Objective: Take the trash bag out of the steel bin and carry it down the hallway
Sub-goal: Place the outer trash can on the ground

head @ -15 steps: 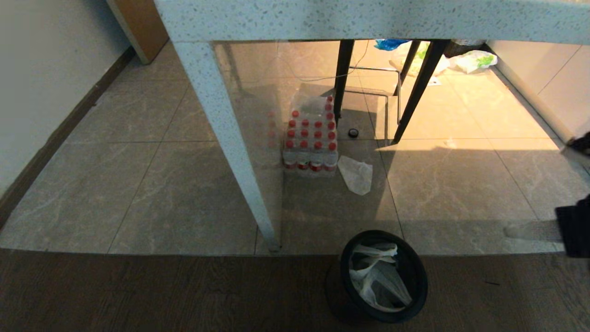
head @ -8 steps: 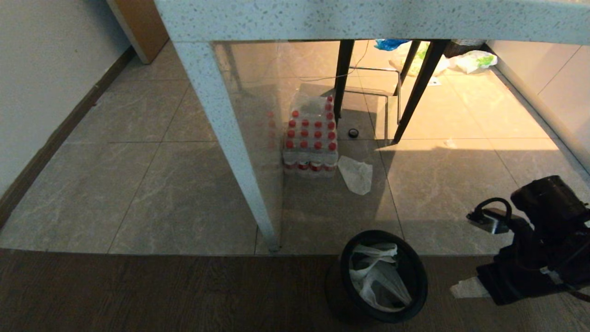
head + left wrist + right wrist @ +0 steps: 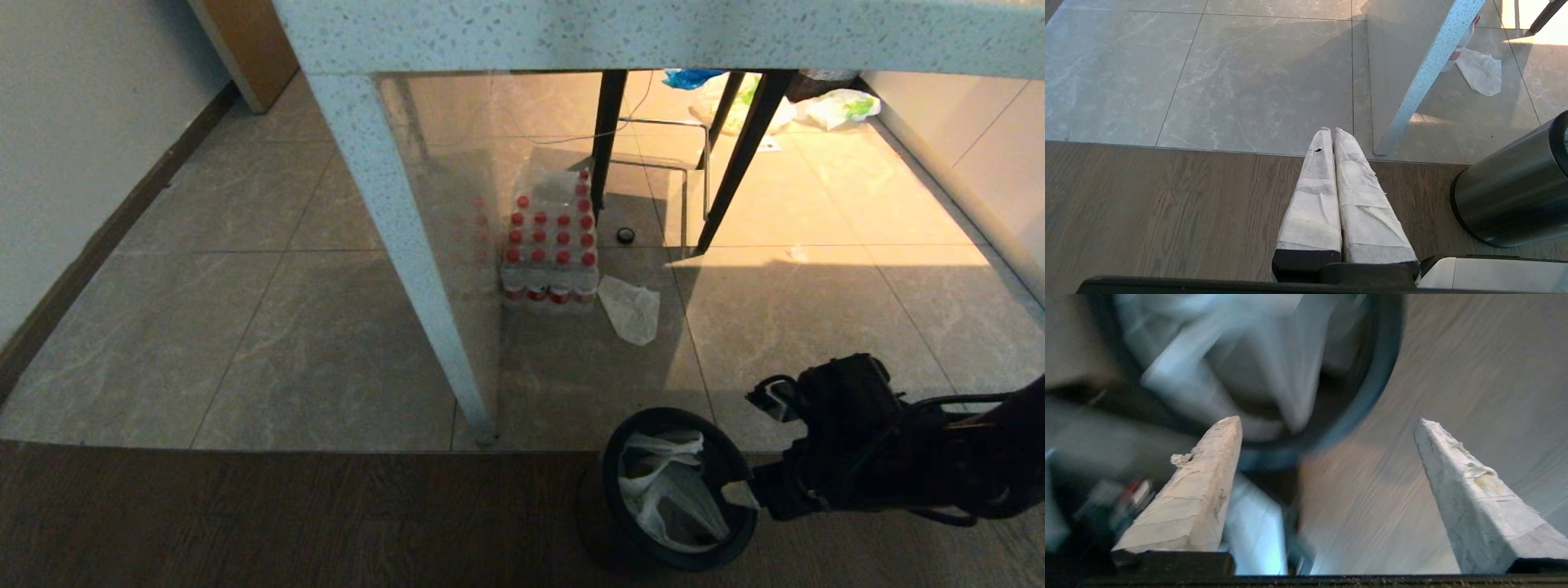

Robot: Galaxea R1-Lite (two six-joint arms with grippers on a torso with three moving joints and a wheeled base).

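Fingers of the right pincer (image 3: pixel 1327 420) now stand spread wide, empty, at the black rim of the small shiny steel bin (image 3: pixel 739 535). A second ago only its edge showed at the frame's right. The crinkly white plastic trash bag (image 3: pixel 671 490) lies untouched inside; the grasp looks imminent. The left pincer (image 3: pixel 1329 134), pressed together, hangs parked over the brown wood floor (image 3: pixel 1167 204).

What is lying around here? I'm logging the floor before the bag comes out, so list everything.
trash bag: one, white, inside the bin
steel bin: one, grey with black rim, on the dark wood floor
water bottle pack: one, red caps, under the table
flat bag: one, white, on tiles beside the pack
table: one, speckled white
right gripper: open, at the bin's rim
left gripper: shut, over the wood floor
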